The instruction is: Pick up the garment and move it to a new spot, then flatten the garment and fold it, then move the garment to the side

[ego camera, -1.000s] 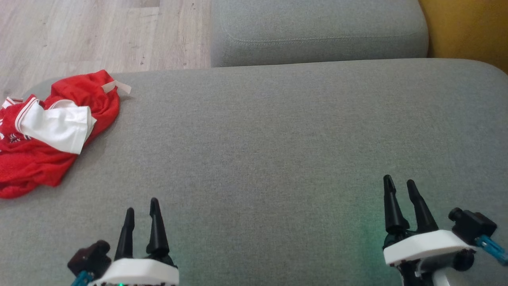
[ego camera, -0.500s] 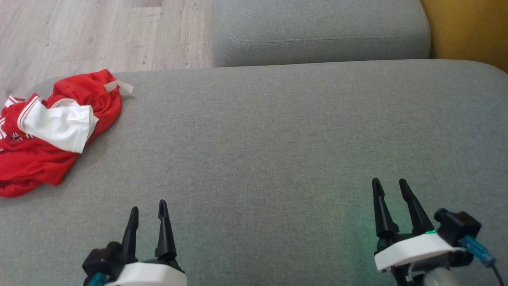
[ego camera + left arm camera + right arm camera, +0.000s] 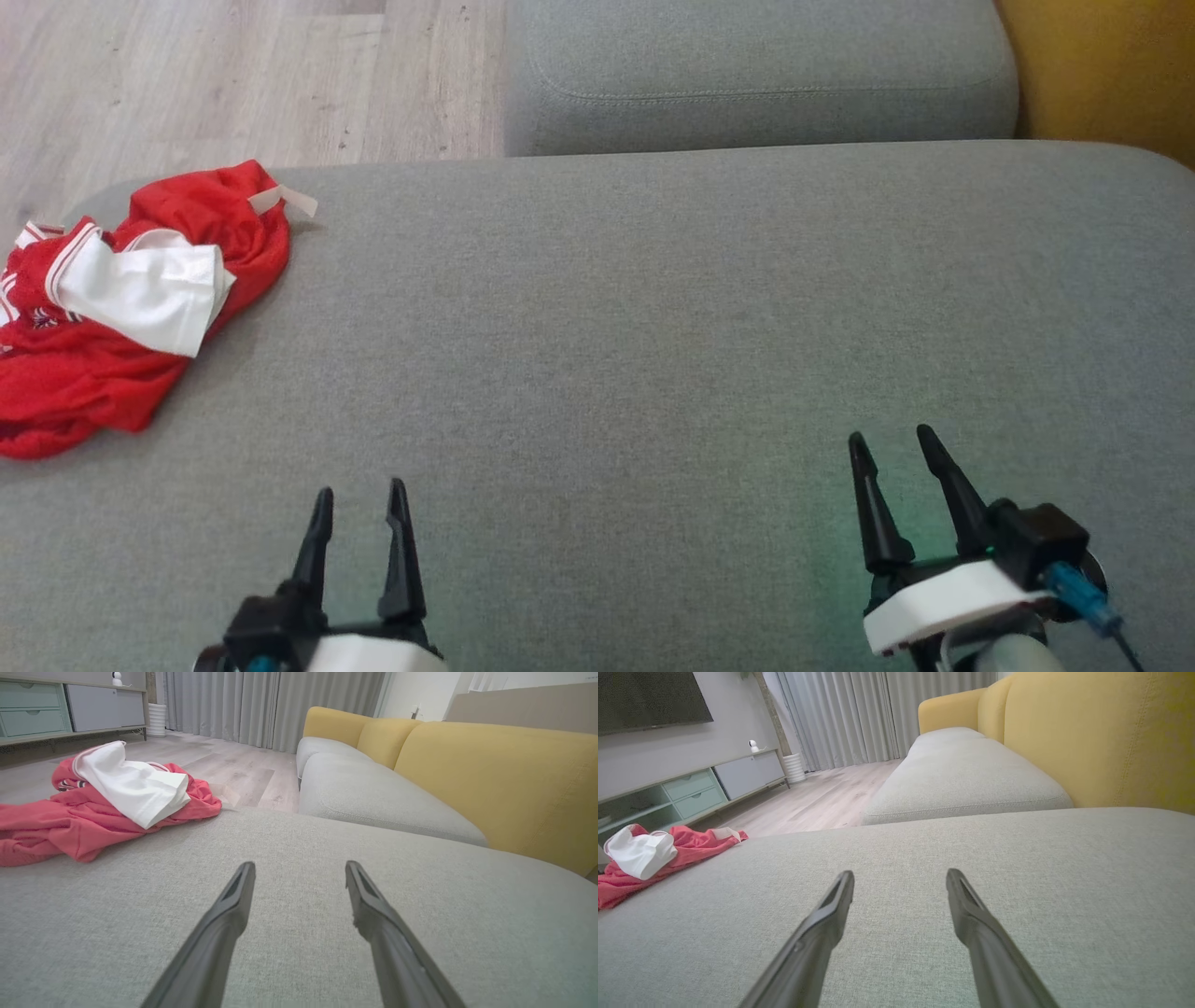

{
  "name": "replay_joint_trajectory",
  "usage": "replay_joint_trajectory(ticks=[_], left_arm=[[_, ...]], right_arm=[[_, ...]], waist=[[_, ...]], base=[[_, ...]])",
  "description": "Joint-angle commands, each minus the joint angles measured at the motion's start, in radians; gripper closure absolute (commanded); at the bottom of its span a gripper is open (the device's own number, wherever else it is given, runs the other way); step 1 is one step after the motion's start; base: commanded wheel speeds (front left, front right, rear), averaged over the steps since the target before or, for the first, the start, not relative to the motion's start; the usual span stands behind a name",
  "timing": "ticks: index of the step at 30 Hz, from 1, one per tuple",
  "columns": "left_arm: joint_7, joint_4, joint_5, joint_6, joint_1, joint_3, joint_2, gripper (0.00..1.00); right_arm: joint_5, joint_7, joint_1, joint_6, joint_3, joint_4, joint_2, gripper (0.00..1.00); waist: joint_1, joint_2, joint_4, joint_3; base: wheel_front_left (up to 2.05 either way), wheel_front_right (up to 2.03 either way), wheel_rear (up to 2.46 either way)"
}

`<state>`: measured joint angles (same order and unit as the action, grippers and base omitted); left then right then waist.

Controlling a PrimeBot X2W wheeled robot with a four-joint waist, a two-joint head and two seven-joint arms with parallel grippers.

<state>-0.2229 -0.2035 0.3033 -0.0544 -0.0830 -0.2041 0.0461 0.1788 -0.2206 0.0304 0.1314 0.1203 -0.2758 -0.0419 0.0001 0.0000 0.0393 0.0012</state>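
Left gripper [image 3: 360,488] and right gripper [image 3: 889,433] stood with fingers spread, holding nothing, over the near edge of the broad grey fabric sofa cushion [image 3: 653,308]; the crumpled red-and-white garment [image 3: 93,373] lay at its far-left corner.

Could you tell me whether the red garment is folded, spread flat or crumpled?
Crumpled: the red jersey lies bunched in a heap on the grey cushion, white fabric flopped on top.

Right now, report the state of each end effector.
Left end effector: open, holding nothing.
Right end effector: open, holding nothing.
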Motion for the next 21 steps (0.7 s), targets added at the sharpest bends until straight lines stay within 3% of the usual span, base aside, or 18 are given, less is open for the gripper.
replay_joint_trajectory(ticks=[1,9,21], left_arm=[[-0.017,0.026,-0.027,-0.010,0.015,0.015,0.004,0.00],[-0.039,0.013,-0.093,-0.025,0.011,0.007,0.004,0.00],[-0.039,0.001,-0.079,-0.028,0.012,0.015,0.004,0.00]], right_arm=[[-0.030,-0.019,-0.032,-0.001,0.027,0.028,-0.008,0.00],[-0.112,-0.041,-0.031,-0.001,0.039,0.031,-0.008,0.00],[-0.106,-0.041,-0.028,-0.001,0.035,0.035,-0.008,0.00]], waist=[[-0.0001,0.0000,0.001,0.000],[-0.0001,0.0000,0.003,0.001],[-0.0001,0.0000,0.005,-0.001]], base=[[0.00,0.00,0.00],[0.00,0.00,0.00],[0.00,0.00,0.00]])
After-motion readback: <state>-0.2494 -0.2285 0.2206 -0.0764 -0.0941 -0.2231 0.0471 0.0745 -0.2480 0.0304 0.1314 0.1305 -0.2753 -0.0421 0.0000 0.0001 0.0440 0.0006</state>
